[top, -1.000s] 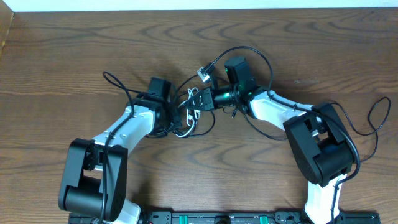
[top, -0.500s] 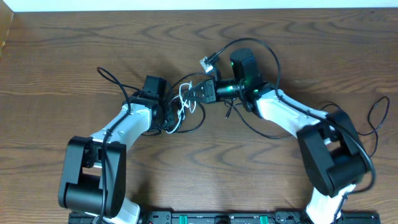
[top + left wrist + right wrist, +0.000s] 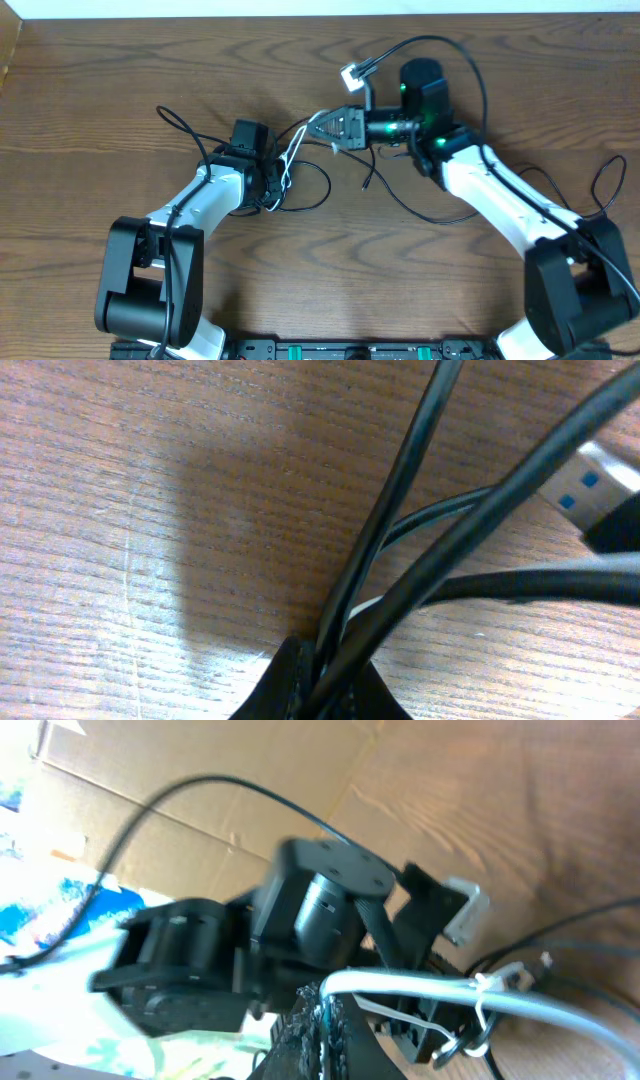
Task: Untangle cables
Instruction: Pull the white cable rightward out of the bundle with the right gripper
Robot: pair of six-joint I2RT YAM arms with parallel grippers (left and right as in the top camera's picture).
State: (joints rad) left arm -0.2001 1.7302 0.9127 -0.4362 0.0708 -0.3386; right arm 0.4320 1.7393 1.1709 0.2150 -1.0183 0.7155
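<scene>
Overhead view: two white-and-black arms meet over a wooden table (image 3: 120, 70), with one tangle of cords strung between them left of centre. The left gripper (image 3: 272, 183) sits low at the tangle and its jaws are pinched together. The right gripper (image 3: 335, 127) is turned on its side, pointing toward the left arm, and is likewise clamped tight. One white cable (image 3: 300, 150) stretches in a thin line from the right gripper down to the left one. The black cables (image 3: 328, 185) loop on the wood around the left gripper, one loop reaching out toward the table's left side. How many separate cords make up these loops cannot be told from above. One silver wrist camera shows just above the right gripper, at the end of a black cord arcing over the right arm.

Left wrist view: four black strands (image 3: 393, 490) fan out above the wood from the closed fingertips of the left gripper (image 3: 305, 680). A pale sliver shows between them. One USB plug (image 3: 600, 480) with a blue tongue lies at the right edge.

Right wrist view: the right gripper (image 3: 320, 1020) nips the white cable (image 3: 420, 985), which runs rightward past one small knot, with the left arm's dark wrist body behind it.
</scene>
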